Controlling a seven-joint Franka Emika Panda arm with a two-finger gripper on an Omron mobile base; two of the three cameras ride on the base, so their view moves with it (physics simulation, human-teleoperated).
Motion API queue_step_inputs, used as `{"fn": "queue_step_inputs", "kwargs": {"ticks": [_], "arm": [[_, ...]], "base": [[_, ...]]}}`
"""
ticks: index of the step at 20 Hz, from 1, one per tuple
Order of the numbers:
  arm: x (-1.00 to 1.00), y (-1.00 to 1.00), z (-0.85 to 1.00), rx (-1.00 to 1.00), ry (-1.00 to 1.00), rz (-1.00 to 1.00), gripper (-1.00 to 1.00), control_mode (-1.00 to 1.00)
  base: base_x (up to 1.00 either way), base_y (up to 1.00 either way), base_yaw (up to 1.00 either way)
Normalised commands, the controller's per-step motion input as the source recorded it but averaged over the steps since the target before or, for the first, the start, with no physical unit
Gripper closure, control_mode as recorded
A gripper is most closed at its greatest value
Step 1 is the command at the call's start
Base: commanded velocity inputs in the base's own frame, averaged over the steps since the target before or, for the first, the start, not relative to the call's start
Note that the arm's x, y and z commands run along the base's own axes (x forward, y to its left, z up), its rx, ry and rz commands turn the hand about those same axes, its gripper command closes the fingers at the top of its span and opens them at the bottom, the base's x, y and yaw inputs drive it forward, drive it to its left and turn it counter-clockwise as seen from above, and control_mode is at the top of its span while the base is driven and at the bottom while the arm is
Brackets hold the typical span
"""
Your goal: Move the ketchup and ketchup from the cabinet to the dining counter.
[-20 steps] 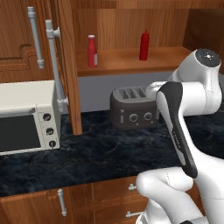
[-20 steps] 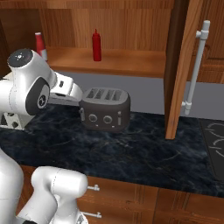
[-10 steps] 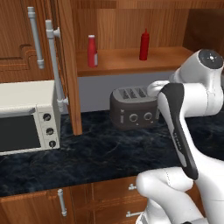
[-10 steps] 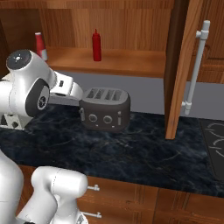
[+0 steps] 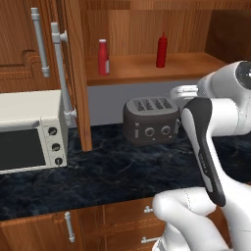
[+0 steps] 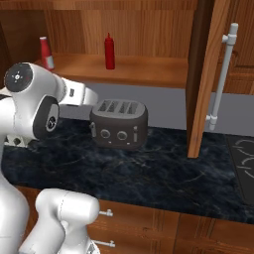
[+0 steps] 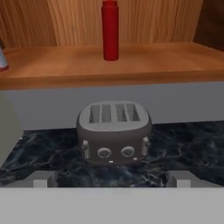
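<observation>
Two ketchup bottles stand upright on the open cabinet's shelf (image 5: 147, 71). The all-red ketchup (image 5: 161, 50) (image 6: 109, 52) (image 7: 110, 30) is straight ahead and high up in the hand view. The pale-capped ketchup (image 5: 103, 57) (image 6: 46, 53) stands further left, just at the left edge of the hand view (image 7: 2, 59). My gripper (image 7: 113, 179) is open, its tips far apart with nothing between them. It hangs high over the black counter, in front of the toaster and near the shelf's height. The dining counter is out of view.
A dark toaster (image 5: 149, 120) (image 6: 119, 123) (image 7: 113, 131) sits on the black marble counter (image 5: 108, 171) directly under the shelf. A white toaster oven (image 5: 29, 130) stands at the left. The open cabinet doors (image 5: 73, 73) (image 6: 201, 74) with silver bar handles flank the shelf.
</observation>
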Motion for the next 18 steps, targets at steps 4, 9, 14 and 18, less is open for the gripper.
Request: {"fn": "queue_step_inputs", "kwargs": {"ticks": [4,9,14,18], "arm": [[0.13,-0.07,0.42,0.0,0.0,0.0,-1.0,-1.0],[0.15,-0.01,0.39,0.0,0.0,0.0,-1.0,-1.0],[0.23,0.0,0.22,0.0,0.0,0.0,-1.0,-1.0],[0.25,0.0,0.01,0.0,-0.02,0.0,-1.0,-1.0]], "base": [[0.0,0.0,0.0],[0.0,0.0,0.0],[0.0,0.0,0.0],[0.0,0.0,0.0]]}}
